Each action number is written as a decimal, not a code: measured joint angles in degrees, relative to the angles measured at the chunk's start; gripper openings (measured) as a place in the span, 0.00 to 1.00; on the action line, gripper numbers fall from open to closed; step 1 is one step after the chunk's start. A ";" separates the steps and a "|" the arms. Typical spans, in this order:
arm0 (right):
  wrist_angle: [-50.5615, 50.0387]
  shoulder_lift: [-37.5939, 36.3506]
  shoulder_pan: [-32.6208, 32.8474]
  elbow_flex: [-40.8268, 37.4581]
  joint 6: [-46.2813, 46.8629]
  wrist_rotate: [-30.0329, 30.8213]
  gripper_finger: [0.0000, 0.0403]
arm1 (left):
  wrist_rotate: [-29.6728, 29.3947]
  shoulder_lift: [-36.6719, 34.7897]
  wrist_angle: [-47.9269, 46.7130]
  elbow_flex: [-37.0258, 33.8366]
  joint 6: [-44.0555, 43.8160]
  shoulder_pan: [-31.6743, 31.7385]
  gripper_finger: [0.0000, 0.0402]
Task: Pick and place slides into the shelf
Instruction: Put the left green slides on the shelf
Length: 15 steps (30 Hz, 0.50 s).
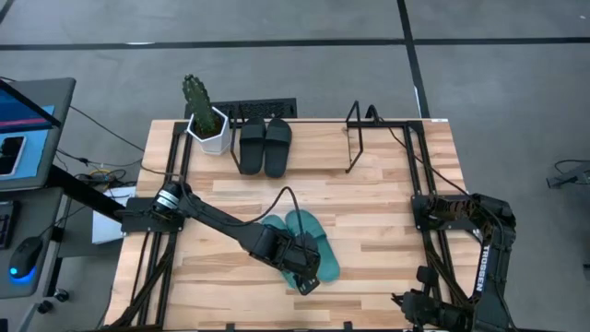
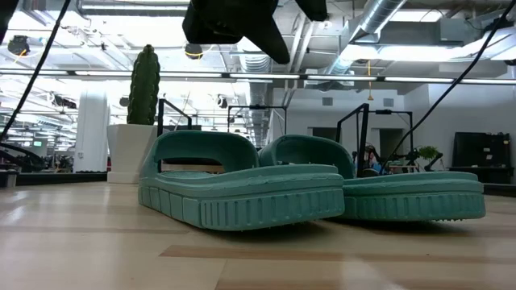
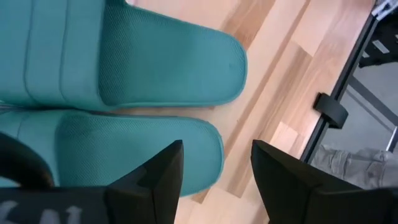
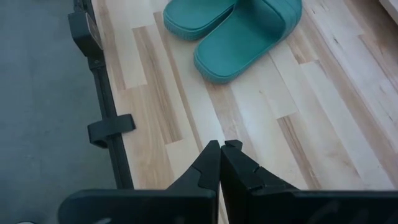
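Observation:
Two teal slides (image 1: 309, 247) lie side by side on their soles in the middle of the table; they also show in the low view (image 2: 242, 189) and the left wrist view (image 3: 155, 56). My left gripper (image 3: 217, 152) is open and hovers above the near slide's end (image 3: 193, 155), clear of it; in the low view it hangs above the slides (image 2: 242, 28). Two black slides (image 1: 265, 146) lie on the shelf (image 1: 355, 138) at the far edge. My right gripper (image 4: 222, 149) is shut and empty at the table's near right corner (image 1: 413, 304).
A cactus in a white pot (image 1: 207, 124) stands at the far left beside the black slides. Black arm frames (image 1: 419, 198) run along both table sides. Bare wood lies on the shelf to the right of the black slides (image 1: 318, 148).

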 joint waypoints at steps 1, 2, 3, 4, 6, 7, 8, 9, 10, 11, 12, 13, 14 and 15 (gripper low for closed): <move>0.00 0.00 0.00 0.00 0.00 0.02 0.00 | 0.05 0.00 -0.01 -0.02 0.02 -0.12 0.44; 0.00 0.00 0.00 0.00 0.00 0.01 0.00 | 0.32 0.00 0.04 -0.01 0.03 -0.31 0.44; 0.00 0.00 0.00 0.00 0.00 0.00 0.00 | 0.67 0.00 0.13 -0.01 0.04 -0.46 0.44; 0.00 0.00 0.00 0.00 0.00 0.02 0.00 | 0.68 0.00 0.20 -0.02 -0.03 -0.68 0.44; 0.00 0.00 0.00 0.00 0.00 0.00 0.00 | 0.68 0.00 0.22 -0.02 -0.26 -0.86 0.44; 0.00 0.00 0.00 0.00 0.00 0.00 0.00 | 0.69 0.00 0.22 -0.02 -0.33 -1.01 0.44; 0.00 0.00 0.00 0.00 0.00 0.00 0.00 | 0.69 0.00 0.22 -0.01 -0.67 -1.16 0.44; 0.00 0.00 0.00 0.00 0.00 0.00 0.00 | 0.65 0.00 0.24 -0.02 -1.21 -1.38 0.44; 0.00 0.00 0.00 0.00 0.00 0.00 0.00 | 0.50 0.03 0.29 -0.02 -1.58 -1.55 0.44; -0.02 0.00 0.00 0.00 0.00 0.00 0.00 | 0.25 0.61 0.67 0.05 -1.75 -1.76 0.44; -0.01 0.00 0.00 0.00 0.00 0.00 0.00 | 0.30 1.12 1.48 0.09 -1.94 -1.99 0.44; -0.03 0.00 0.00 0.00 0.00 0.01 0.00 | 0.44 1.90 1.68 0.07 -2.02 -2.29 0.44; -0.07 0.00 0.00 0.00 0.00 0.00 0.00 | 1.34 2.93 1.70 0.07 -2.19 -2.63 0.44; -0.07 0.00 0.00 0.00 0.00 0.00 0.00 | 2.89 4.12 2.62 0.07 -2.29 -2.94 0.44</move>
